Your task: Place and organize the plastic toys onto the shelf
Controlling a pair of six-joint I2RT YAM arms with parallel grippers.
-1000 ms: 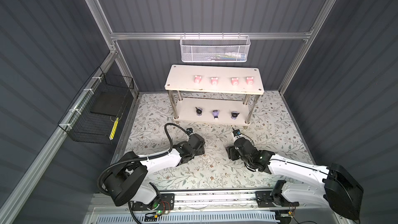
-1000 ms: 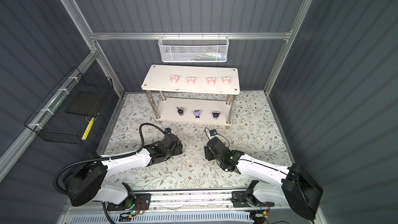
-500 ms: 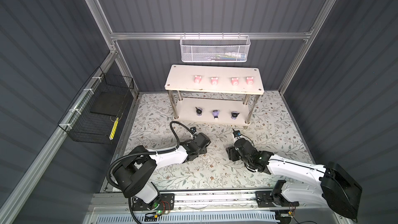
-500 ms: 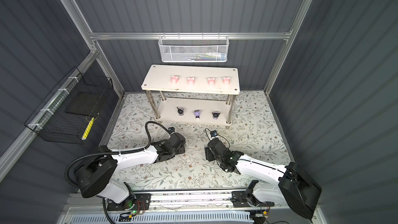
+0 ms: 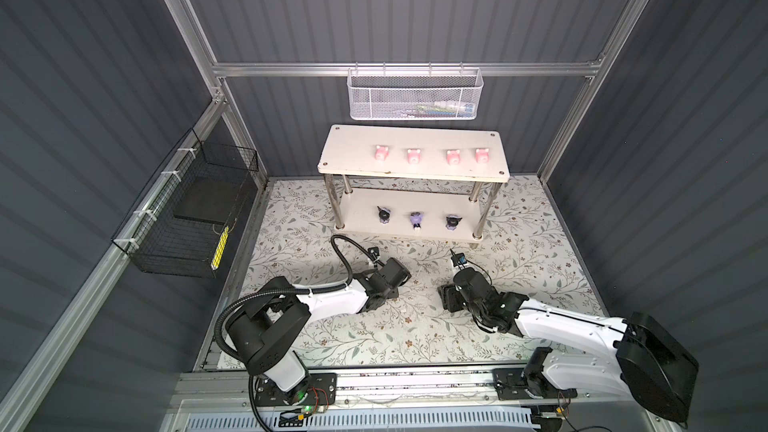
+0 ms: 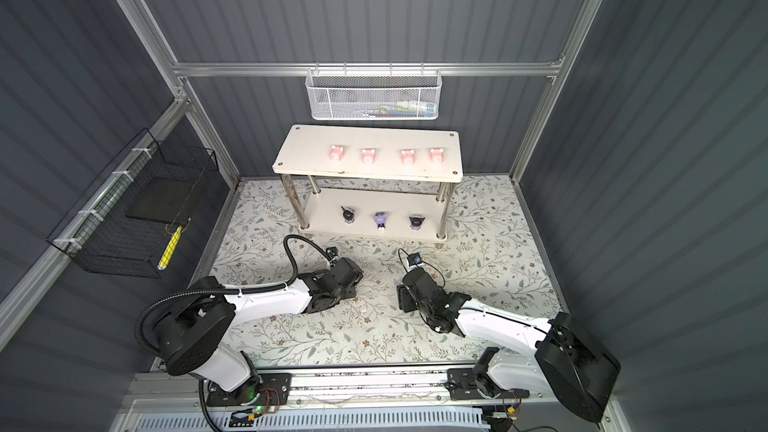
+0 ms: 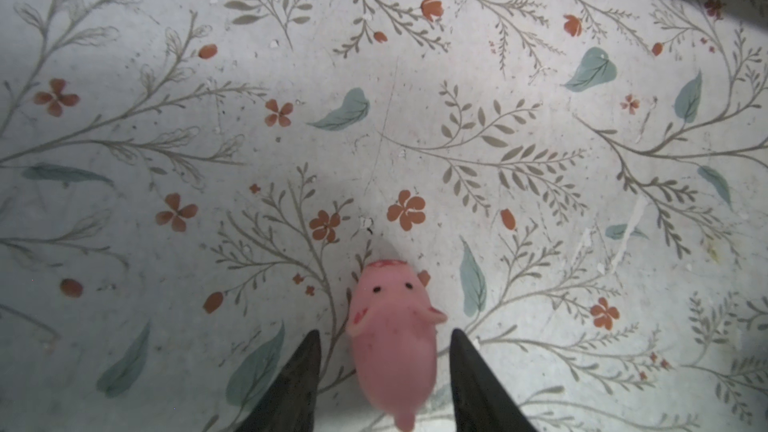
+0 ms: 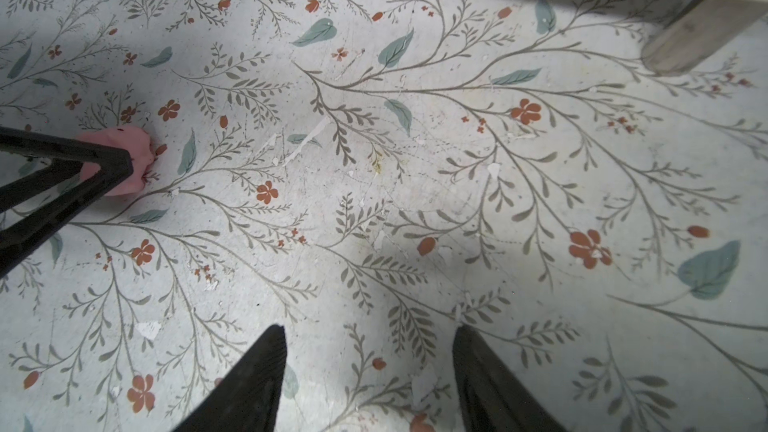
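- Left tool (image 7: pixel 384 332): the jaws stand part open, straddling the one pig (image 7: pixel 388 367) not yet shelved, which lies on the tabletop (image 7: pixel 166 118). A gap shows on each side, so nothing is gripped. The pig sits off-centre with one ear close to a finger. That finger would likely meet it first and shove or twist it. The rounded body could also squirt forward out of a pinch.
- Shelf (image 5: pixel 353 143): four pigs (image 5: pixel 381 153) stand in a row on the top tier, with three purple toys (image 5: pixel 415 220) on the tier below. The risk comes at placing: a low approach could clip the tier's edge, and a careless release could topple a neighbour in the row.
- Right tool (image 8: pixel 369 328): the jaws are part open and empty, low over the tabletop and near the left tool. A swing of the left arm toward it could cause a collision.
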